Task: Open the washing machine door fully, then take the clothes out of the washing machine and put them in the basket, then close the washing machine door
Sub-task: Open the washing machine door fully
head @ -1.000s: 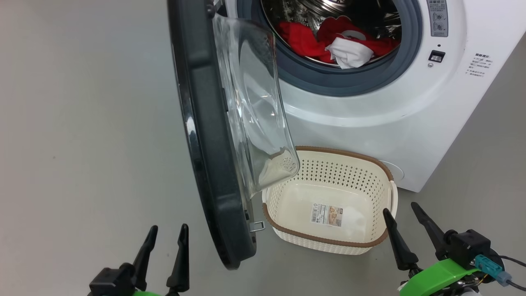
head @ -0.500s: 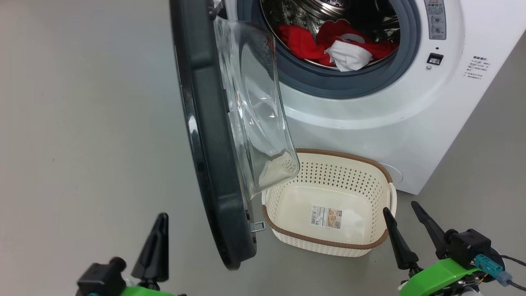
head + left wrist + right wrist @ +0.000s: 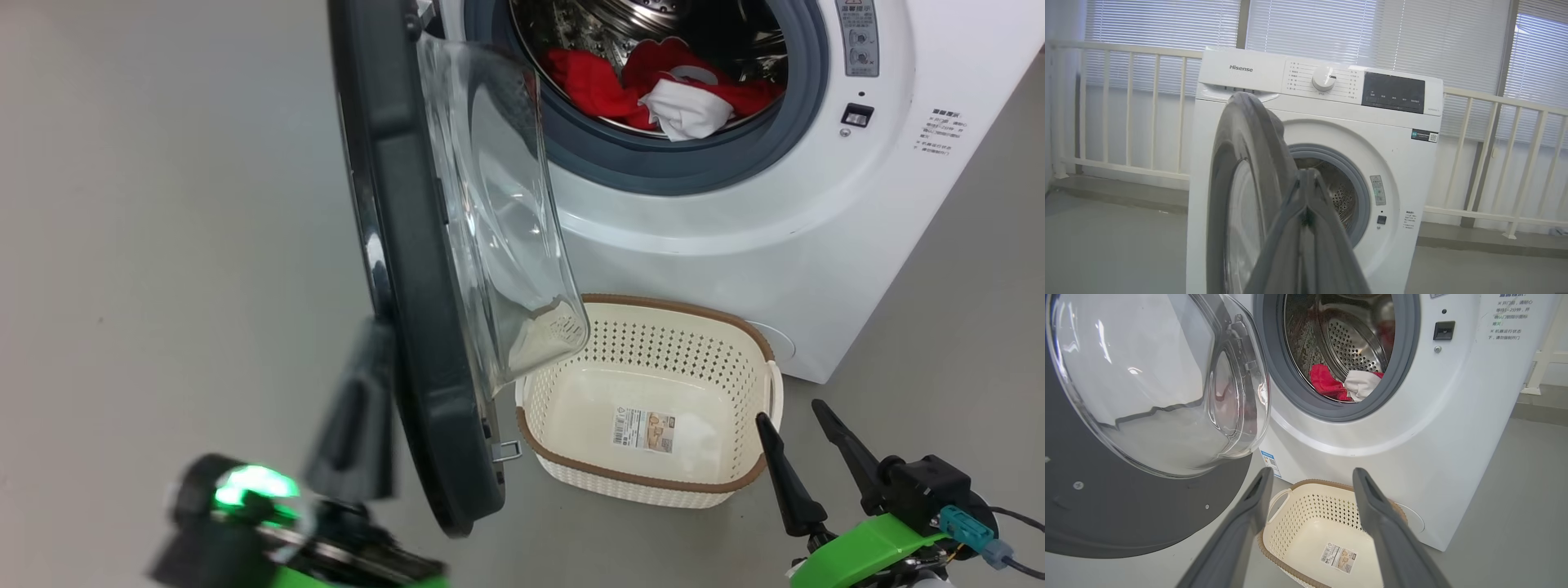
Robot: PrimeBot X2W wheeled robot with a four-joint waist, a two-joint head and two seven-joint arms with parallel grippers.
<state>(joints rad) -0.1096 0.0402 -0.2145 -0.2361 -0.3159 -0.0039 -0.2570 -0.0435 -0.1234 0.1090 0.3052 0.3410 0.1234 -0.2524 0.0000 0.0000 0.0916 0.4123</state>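
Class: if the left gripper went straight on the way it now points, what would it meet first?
Probably the black rim of the washing machine door: the left gripper, jaws shut, points at its near edge. Depth is unclear; it might slip past into the drum.

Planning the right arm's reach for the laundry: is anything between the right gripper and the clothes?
Nothing visible does. From the open right gripper, the clothes lie straight ahead in the drum; the washing machine door stands to the left.

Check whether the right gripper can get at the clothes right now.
Probably yes: the washing machine door stands swung aside, nothing sits in between, and the open right gripper faces the clothes.
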